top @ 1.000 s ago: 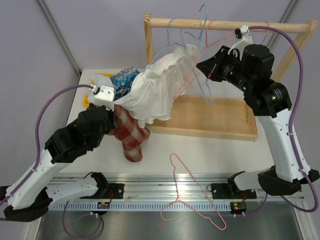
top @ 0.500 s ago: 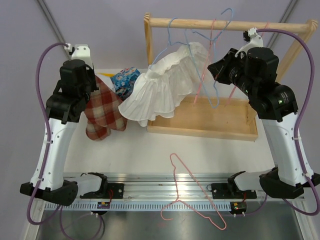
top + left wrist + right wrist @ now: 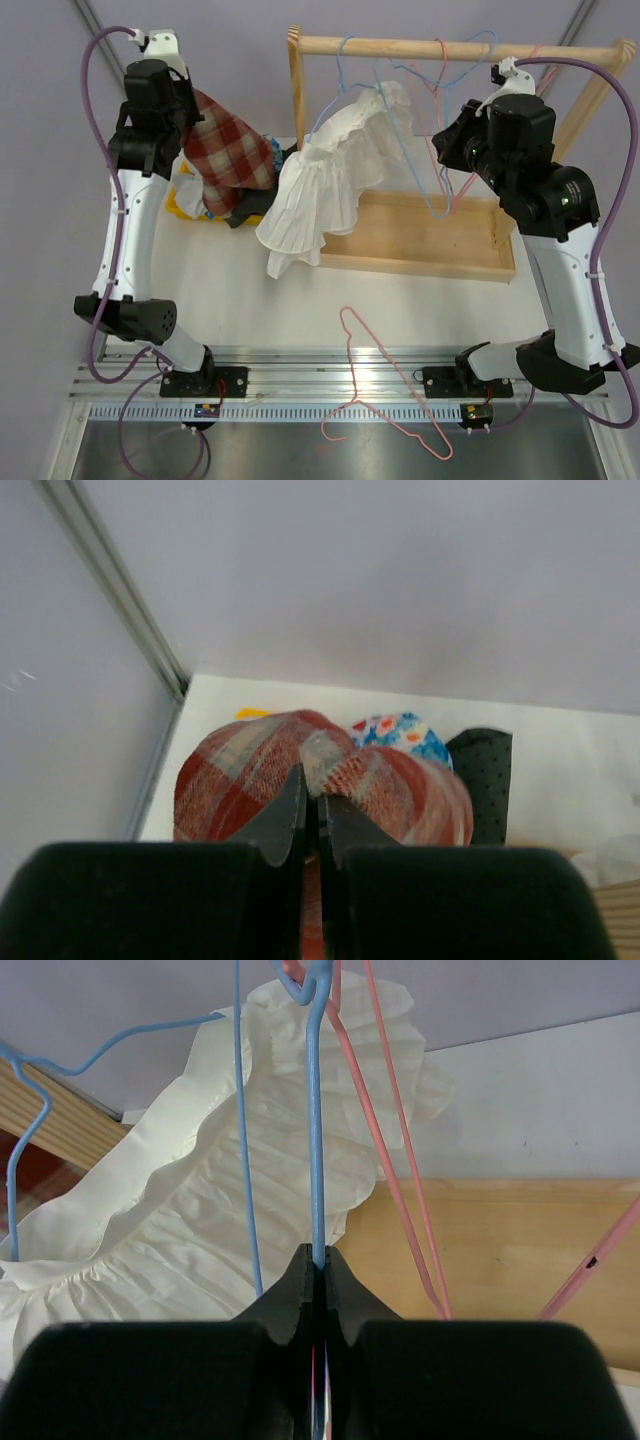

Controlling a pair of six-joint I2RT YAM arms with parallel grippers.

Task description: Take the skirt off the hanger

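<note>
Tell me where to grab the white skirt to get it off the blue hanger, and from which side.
Grip the loose ruffled hem of the white skirt, coming in from the left. It hangs free, low over the table, while the waist end is bunched up on the blue hanger left of the one that the right hand pinches. A pull down-left should slide it off.

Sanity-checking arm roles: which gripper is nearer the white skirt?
Right. The right gripper is shut on a blue hanger wire beside the white skirt. The left gripper is further off on the skirt's other side, shut on a plaid cloth.
</note>
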